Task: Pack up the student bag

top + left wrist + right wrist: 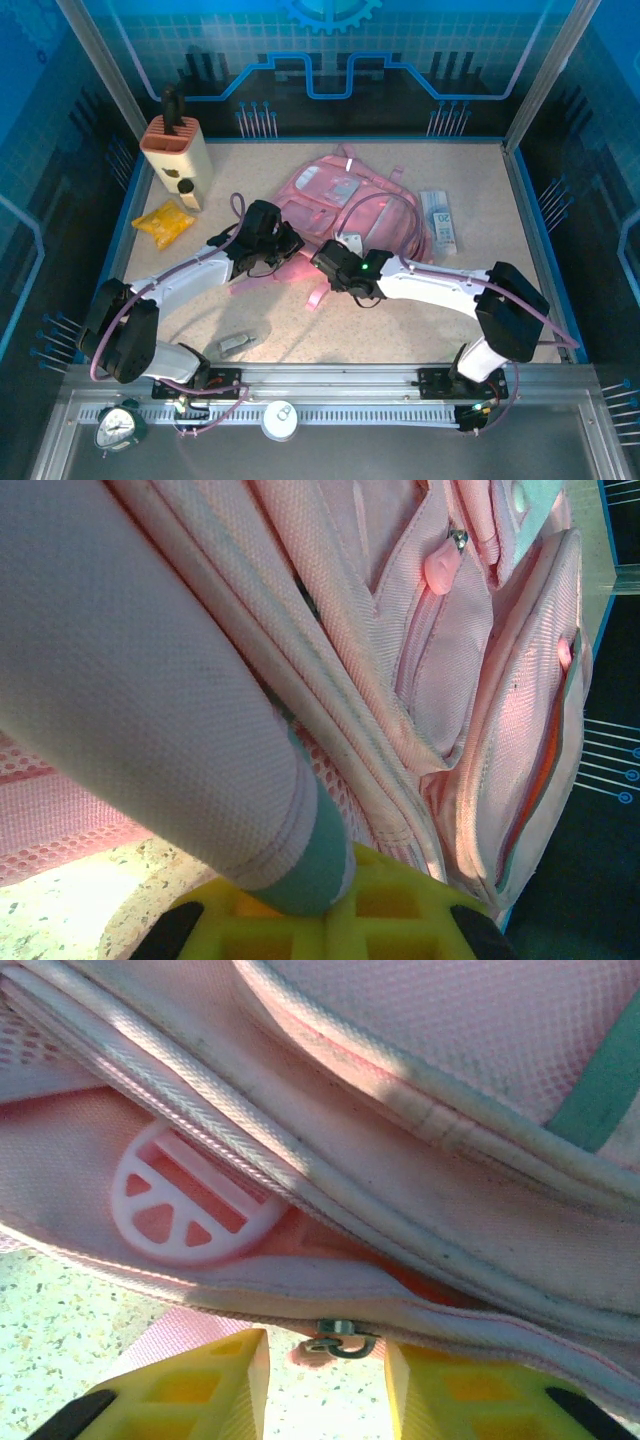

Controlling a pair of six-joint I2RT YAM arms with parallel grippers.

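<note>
1. Far left, back corner of the table [350, 335]: a beige holder [180, 150] is standing upright with a black handle sticking out of its top. A yellow packet [163, 222] is lying just in front of it, well apart from the bag.
2. Near edge, left side: a small grey object [235, 343] is lying beside the left arm. It is too small to identify.
3. The left pincer [288, 243] is reaching onto the near-left edge of the student bag [340, 190]. In its wrist view the yellow fingers [400, 905] are pinching tight on a rolled pink fold with teal binding [310, 860].
4. The student bag is lying flat mid-table, toward the back, with its pale pockets facing up and its straps trailing toward the arms.
5. The right pincer [328, 260] is sitting at the bag's near edge, just right of the left one. Its fingers [200, 1390] are standing partly apart, gripping nothing. A small metal zip ring [340, 1342] is hanging in the gap; I cannot tell whether it is touching either finger. A round pink buckle [185, 1200] is lying just above the left finger.
6. Right of the bag, a pale blue flat pack [438, 220] is lying just beside it.
</note>
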